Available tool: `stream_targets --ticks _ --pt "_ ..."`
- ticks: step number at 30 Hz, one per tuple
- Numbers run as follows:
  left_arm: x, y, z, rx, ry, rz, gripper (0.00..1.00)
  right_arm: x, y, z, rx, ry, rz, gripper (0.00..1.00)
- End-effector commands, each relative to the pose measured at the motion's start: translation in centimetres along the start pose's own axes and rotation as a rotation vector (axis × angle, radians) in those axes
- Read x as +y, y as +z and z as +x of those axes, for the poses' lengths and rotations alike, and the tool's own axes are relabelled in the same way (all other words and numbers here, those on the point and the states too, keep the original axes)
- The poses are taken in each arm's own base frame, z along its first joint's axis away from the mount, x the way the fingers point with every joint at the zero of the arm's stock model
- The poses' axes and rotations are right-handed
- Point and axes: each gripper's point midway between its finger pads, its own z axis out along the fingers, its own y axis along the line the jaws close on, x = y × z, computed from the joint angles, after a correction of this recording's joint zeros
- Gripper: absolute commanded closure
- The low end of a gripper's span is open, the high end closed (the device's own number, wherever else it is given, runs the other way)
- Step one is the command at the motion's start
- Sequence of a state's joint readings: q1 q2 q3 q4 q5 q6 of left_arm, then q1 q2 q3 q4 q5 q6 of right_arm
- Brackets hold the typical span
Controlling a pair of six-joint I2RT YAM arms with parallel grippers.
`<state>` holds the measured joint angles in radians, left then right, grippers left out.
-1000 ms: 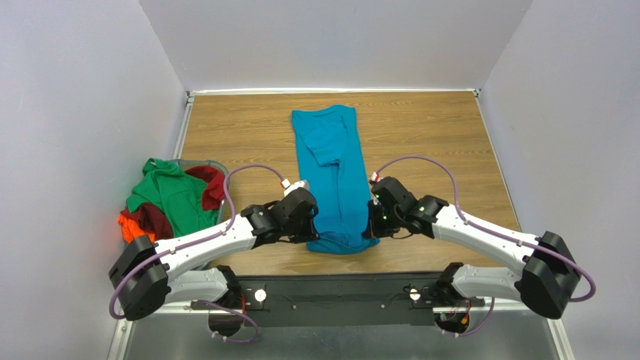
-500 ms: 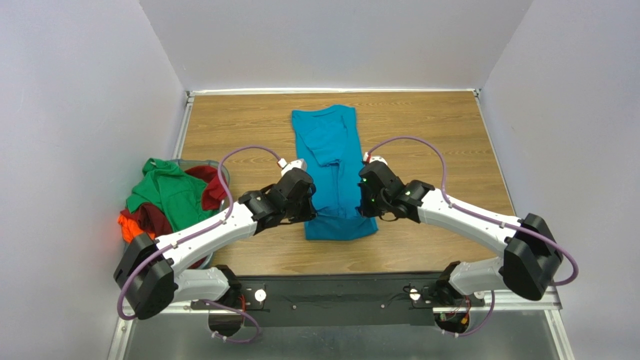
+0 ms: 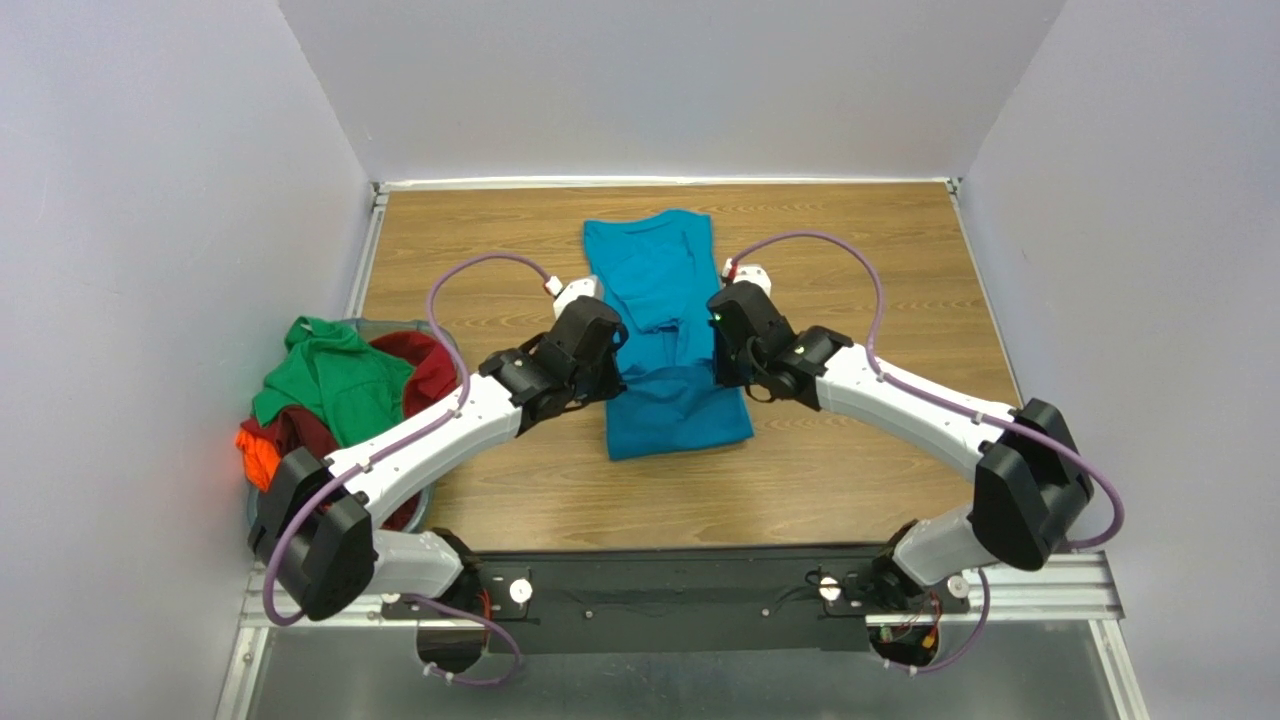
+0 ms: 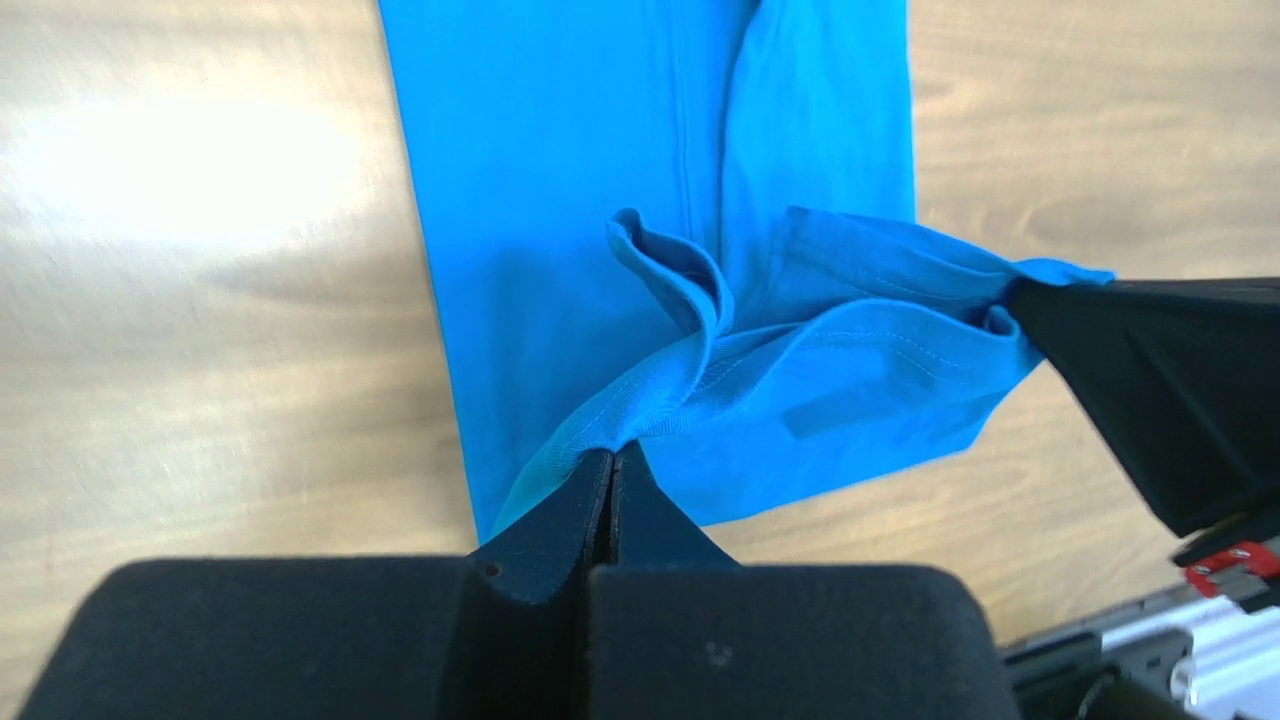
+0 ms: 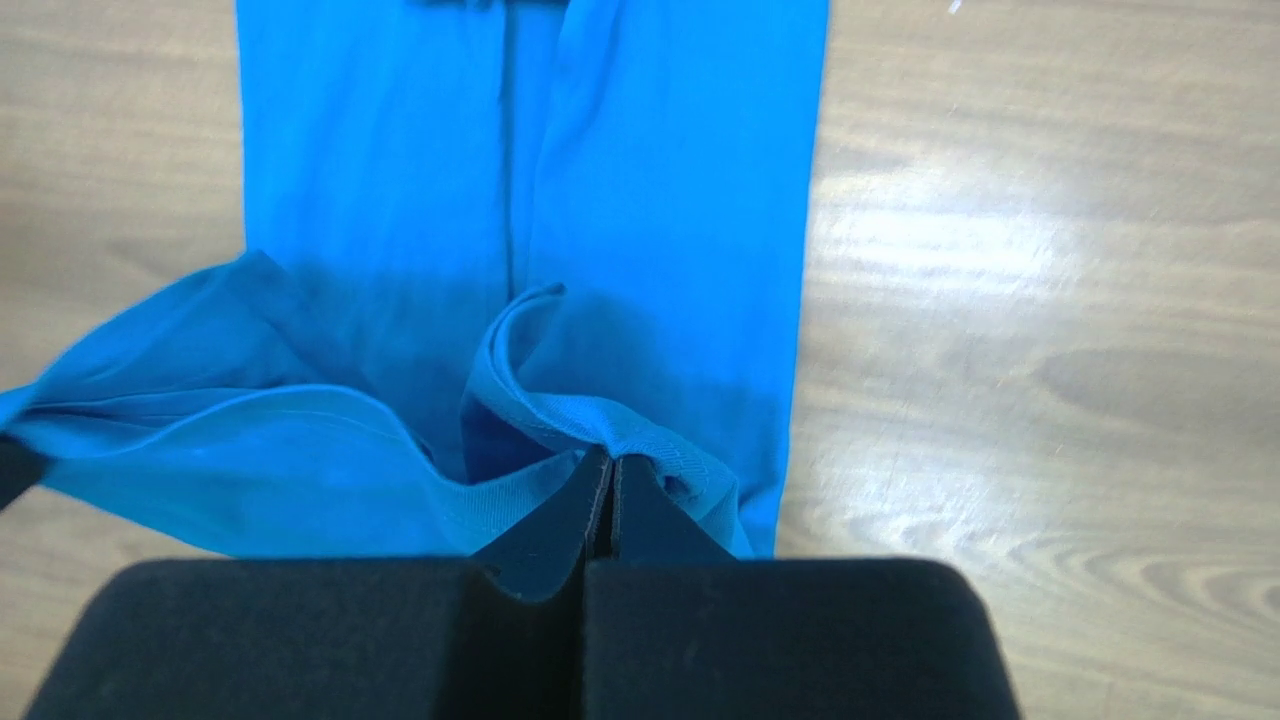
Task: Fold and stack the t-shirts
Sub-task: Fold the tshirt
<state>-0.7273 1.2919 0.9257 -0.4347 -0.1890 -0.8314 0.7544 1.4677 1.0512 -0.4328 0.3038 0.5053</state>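
Pinching the lower hem of the teal-blue t-shirt (image 3: 649,278), the left gripper (image 4: 612,458) and right gripper (image 5: 601,462) are each clamped tight on one hem corner, with cloth bunched between them. The shirt lies mid-frame in the top view on the wooden table (image 3: 887,255). It is folded narrow, its long axis straight up the frame and its hem end lowest. The flat length lies above both claws, equally near each arm, so the fold likely runs along that axis.
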Motion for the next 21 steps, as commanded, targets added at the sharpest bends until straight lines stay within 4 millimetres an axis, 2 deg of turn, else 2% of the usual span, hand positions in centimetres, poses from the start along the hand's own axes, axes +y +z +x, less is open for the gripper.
stream_targets --ticks 1,8,14,21 --pt "0.0 0.7 -3.4 -0.102 0.02 -0.023 1.0 -0.7 1.1 -2.5 -0.059 -0.008 0.045 0.99" --pt "1.1 2.1 -5.4 -0.125 0.034 -0.069 1.0 -1.1 3.3 -3.7 -0.051 0.005 0.044 0.99" --pt "1.9 3.8 -5.4 -0.104 0.049 -0.097 1.0 -0.7 5.1 -4.2 -0.03 0.011 0.023 0.99" --pt "2.6 5.9 -5.9 -0.087 0.07 -0.123 1.0 -1.7 6.9 -4.6 -0.014 0.052 0.047 0.99"
